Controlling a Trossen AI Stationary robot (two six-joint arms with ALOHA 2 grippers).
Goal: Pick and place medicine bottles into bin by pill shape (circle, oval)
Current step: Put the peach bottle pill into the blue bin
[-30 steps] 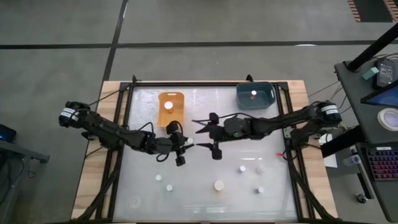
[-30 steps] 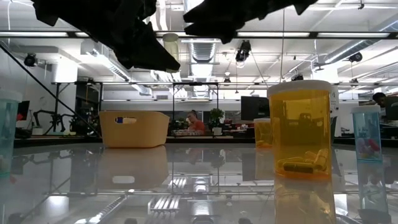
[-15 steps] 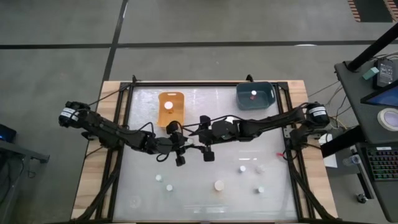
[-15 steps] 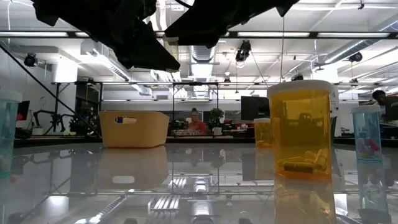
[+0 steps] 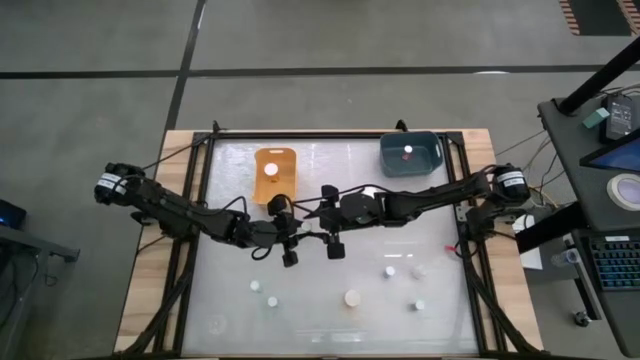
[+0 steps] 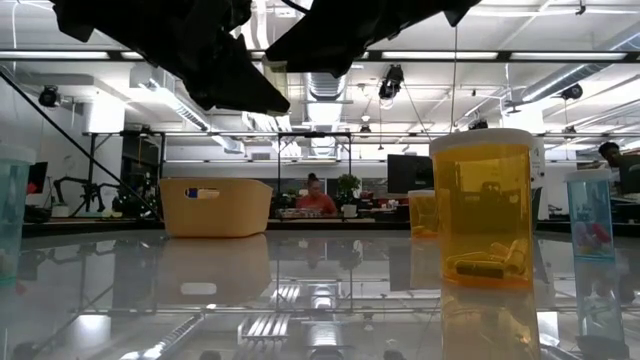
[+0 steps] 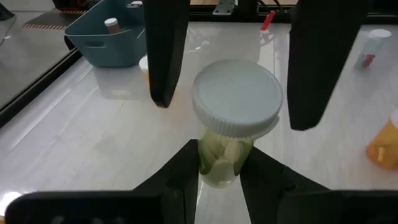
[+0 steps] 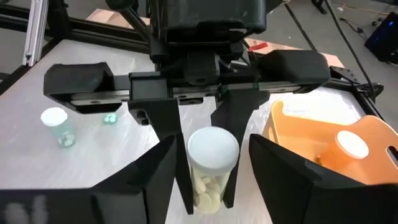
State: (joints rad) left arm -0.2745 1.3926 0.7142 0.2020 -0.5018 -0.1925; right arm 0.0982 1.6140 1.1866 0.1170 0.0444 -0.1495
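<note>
A clear medicine bottle with a white cap and pale pills is held in the air over the middle of the table. My left gripper is shut on it. My right gripper faces it from the table's right side. It is open, with its fingers on either side of the cap and a gap showing on each side. The bottle also shows in the right wrist view. Several other bottles stand upright on their bases on the near half of the table. My left gripper pinches the bottle's clear body, below the cap, between its two fingers. The fingers come about level from the table's left side. The bottle stands upright in the hold, cap up, lifted clear of the table.
An orange bin with a white-capped bottle in it stands at the far middle-left. A blue bin with one bottle stands at the far right. In the low view a large orange bottle stands close to the camera.
My right gripper has gone toward the table's left edge, up to my left gripper, and its open fingers now stand on either side of the held bottle. It has kept still over the last half second.
</note>
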